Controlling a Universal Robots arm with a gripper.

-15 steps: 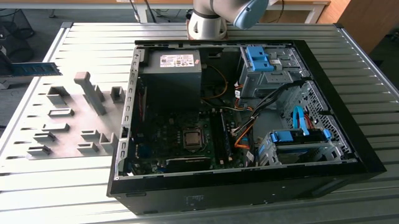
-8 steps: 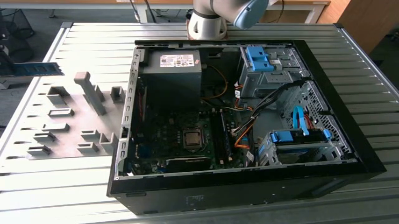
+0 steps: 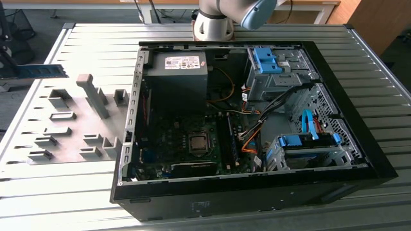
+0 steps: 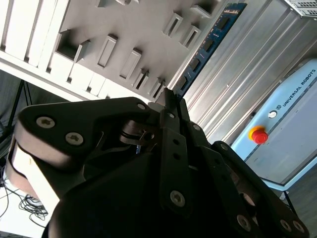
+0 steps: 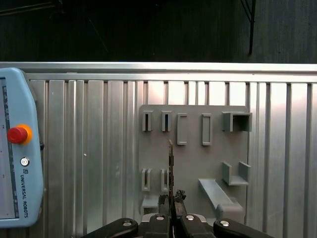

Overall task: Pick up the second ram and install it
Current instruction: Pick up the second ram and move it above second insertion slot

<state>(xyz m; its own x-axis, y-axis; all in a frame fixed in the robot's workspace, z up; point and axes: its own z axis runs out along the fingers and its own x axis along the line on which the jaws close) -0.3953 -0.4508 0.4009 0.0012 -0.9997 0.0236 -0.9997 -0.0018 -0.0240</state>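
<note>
**Ram stick gripped over the holder plate**

A ribbed, silver metal surface [image 3: 96,33] carries an open black computer case [image 3: 257,197], which takes up the middle and the exterior view's right. Inside it lie the green motherboard [image 3: 186,144], a grey power supply [image 3: 176,72] and blue drive brackets [image 3: 266,60]. At the exterior view's left, a flat grey holder plate [image 3: 77,103] with small block-shaped holders lies on the same surface. The arm's base [image 3: 215,21] stands at the top centre of that view, with wooden furniture and dark floor behind it. A pale blue teach pendant [image 5: 15,163] with a red stop button rests on the surface beside the plate in both wrist views. Loose cables [image 4: 20,208] lie on the floor below the surface's edge.

The gripper [image 5: 171,198] has its black fingers [image 4: 174,144] pressed tight on the second ram [image 4: 210,42], a blue-green stick with dark chips. In the first wrist view it stands edge-on over the plate. The stick appears in the upper part of the exterior view's left, over the surface's edge.
</note>
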